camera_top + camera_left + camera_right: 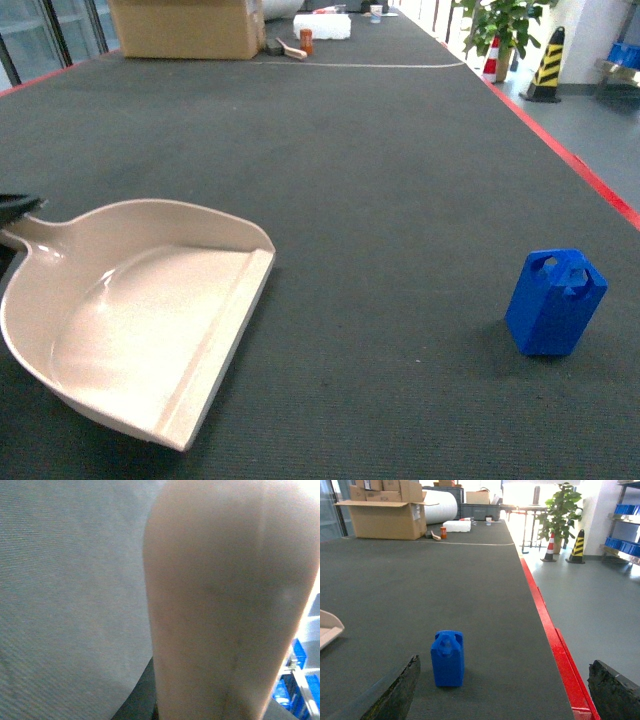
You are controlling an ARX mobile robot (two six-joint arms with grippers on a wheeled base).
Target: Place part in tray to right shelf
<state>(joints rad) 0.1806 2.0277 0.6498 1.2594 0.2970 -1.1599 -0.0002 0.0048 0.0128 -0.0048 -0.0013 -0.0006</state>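
Note:
The beige tray (140, 320) is held over the dark table at the left, its front lip facing right. Its handle (225, 605) fills the left wrist view. My left gripper (8, 207) shows only as a black tip at the handle's end, and it appears shut on the handle. The small blue part (555, 302) stands upright at the right, well apart from the tray. My right gripper (505, 695) is open low over the table, with the part (448, 658) ahead, close to its left finger (395, 690). The right shelf (620, 545), with blue crates, stands across the floor.
The table's red edge (555, 645) runs close on the right, with grey floor beyond. A cardboard box (185, 28) and a white foam box (322, 26) sit at the table's far end. A striped cone (547, 65) and a plant (500, 25) stand on the floor.

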